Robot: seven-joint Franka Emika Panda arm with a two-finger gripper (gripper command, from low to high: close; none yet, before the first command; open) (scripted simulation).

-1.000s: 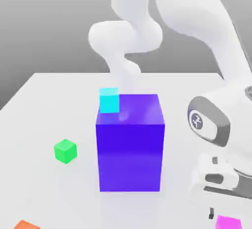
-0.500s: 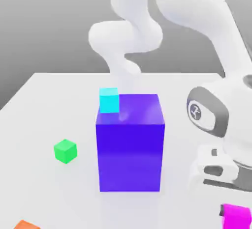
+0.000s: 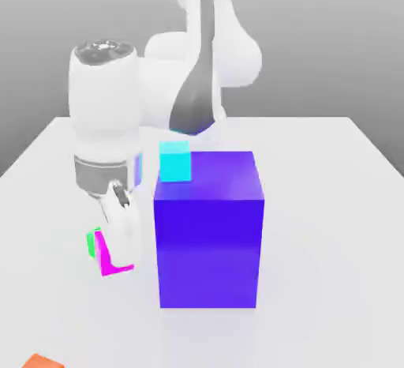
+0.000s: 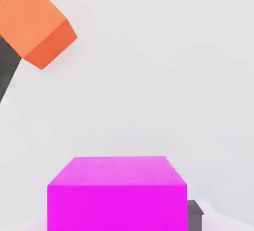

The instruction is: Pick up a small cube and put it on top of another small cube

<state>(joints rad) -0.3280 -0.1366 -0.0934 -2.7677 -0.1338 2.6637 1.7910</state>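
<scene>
Magenta cube (image 3: 103, 260): was clamped in gripper (image 3: 117, 249), jaws closed on it. Had green cube (image 3: 91, 245) partly behind, toward the exterior view's left; couldn't judge ht. or contact. Had blue block (image 3: 209, 252) to rt.

Small cubes: four are showing. By colour, one magenta cube (image 3: 105, 260) is showing, one green cube (image 3: 91, 245) is showing, one cyan cube (image 3: 175, 163) is showing and one orange cube (image 3: 43, 362) is showing. So four colours are appearing, one cube each, and no colour is repeating. Big blocks: one is showing, the blue-violet block (image 3: 208, 252). Cubes plus block are making five. Tables: one table (image 3: 316, 279) is showing. Arms: one arm (image 3: 105, 110) is showing, and it is carrying one gripper (image 3: 116, 259).
</scene>
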